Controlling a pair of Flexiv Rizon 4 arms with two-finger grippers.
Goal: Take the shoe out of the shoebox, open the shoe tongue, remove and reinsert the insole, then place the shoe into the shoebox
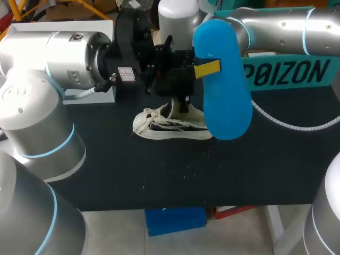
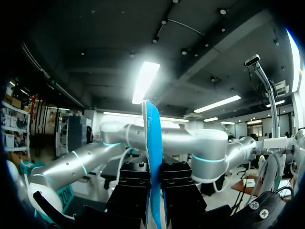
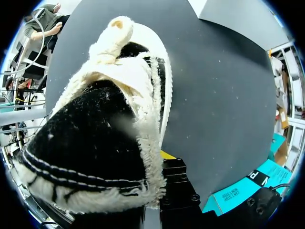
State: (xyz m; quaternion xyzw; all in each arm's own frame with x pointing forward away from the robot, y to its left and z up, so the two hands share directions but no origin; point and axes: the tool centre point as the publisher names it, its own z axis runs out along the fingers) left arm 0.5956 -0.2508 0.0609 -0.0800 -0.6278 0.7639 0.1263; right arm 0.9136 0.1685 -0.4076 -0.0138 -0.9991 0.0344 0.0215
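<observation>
A cream and black canvas shoe (image 1: 159, 127) lies on the black table (image 1: 223, 170), toe to the left. My right gripper (image 1: 183, 103) reaches down from above and is shut on the frayed rim of the shoe's opening. In the right wrist view the shoe (image 3: 95, 133) fills the space ahead of the right gripper (image 3: 159, 164), with one yellow tip against its rim. My left gripper (image 1: 204, 69) is shut on the blue insole (image 1: 226, 95), held upright above and right of the shoe. In the left wrist view the insole (image 2: 152, 143) stands edge-on between the left gripper's (image 2: 155, 200) black fingers.
The teal shoebox (image 1: 287, 74) with dark lettering stands at the back right of the table, also seen as the teal shoebox (image 3: 238, 193) in the right wrist view. A white box (image 1: 58, 26) sits at the back left. A white coiled cable (image 1: 287, 125) hangs over the right side.
</observation>
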